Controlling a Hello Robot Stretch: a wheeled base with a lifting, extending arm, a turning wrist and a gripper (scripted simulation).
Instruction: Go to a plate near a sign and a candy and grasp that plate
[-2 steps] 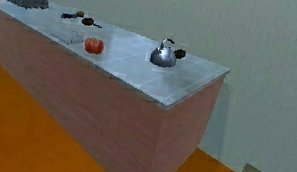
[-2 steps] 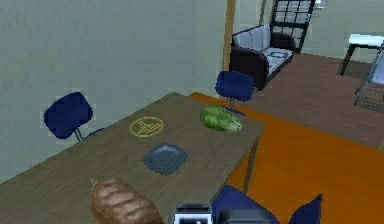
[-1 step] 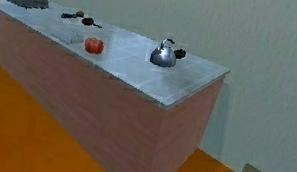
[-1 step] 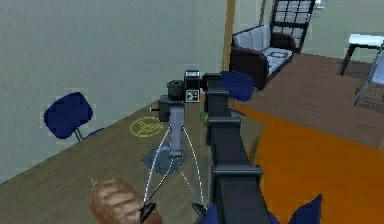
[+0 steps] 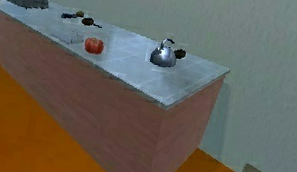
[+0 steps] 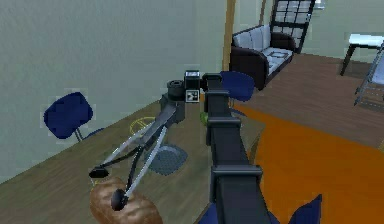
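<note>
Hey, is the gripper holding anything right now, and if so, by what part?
It cannot be told: a brown lump sits right at the far end of the gripper, so no hold can be made out.

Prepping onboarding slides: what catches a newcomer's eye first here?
In the forward view, a long reddish-brown-fronted counter on orange floor, with a silver kettle and a small red thing on top. In the arm side view, the dark arm rises mid-picture, its gripper near a brown lump at the bottom edge, a blue chair farther left.
</note>
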